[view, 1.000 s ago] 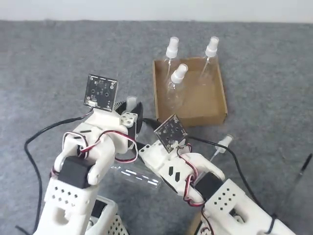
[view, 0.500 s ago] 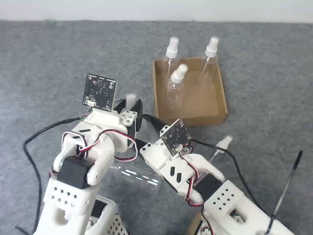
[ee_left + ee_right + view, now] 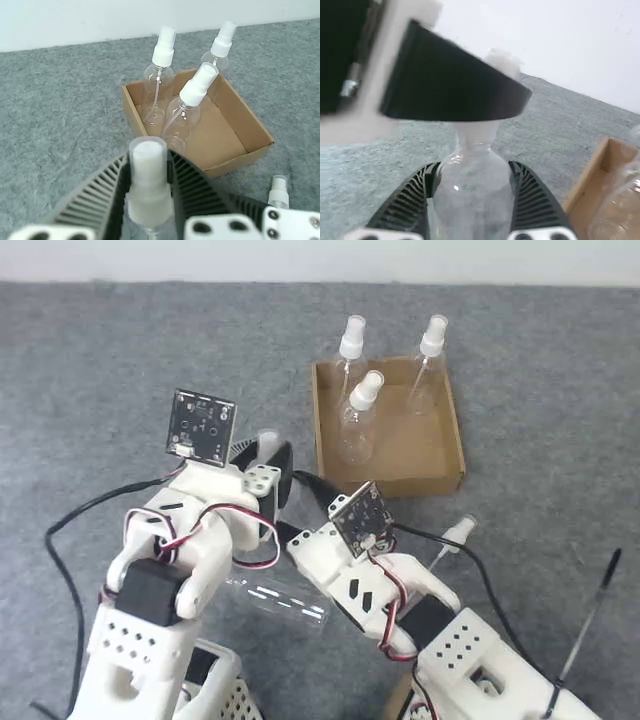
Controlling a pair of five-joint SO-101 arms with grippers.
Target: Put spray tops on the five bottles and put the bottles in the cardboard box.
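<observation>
A clear bottle [image 3: 472, 200] stands upright between the two arms, with my right gripper [image 3: 472, 205] shut on its body. On its neck sits a white spray top [image 3: 148, 185], and my left gripper [image 3: 148, 190] is shut around it; from above, the left gripper [image 3: 266, 455] is just left of the cardboard box [image 3: 455, 455]. Three capped bottles stand in the box: one in the middle [image 3: 360, 410], one at the back left [image 3: 350, 345], one at the back right [image 3: 430, 345]. A loose spray top [image 3: 455, 535] lies on the carpet in front of the box.
Grey carpet covers the table. A clear bottle lies on its side between the arms, and a white perforated part of my arm sits at the near left. A thin black rod [image 3: 590, 615] lies at the near right. Cables trail from both arms.
My right arm's wrist has shifted slightly toward the near side and turned a little, still on the bottle. The left gripper has barely moved.
</observation>
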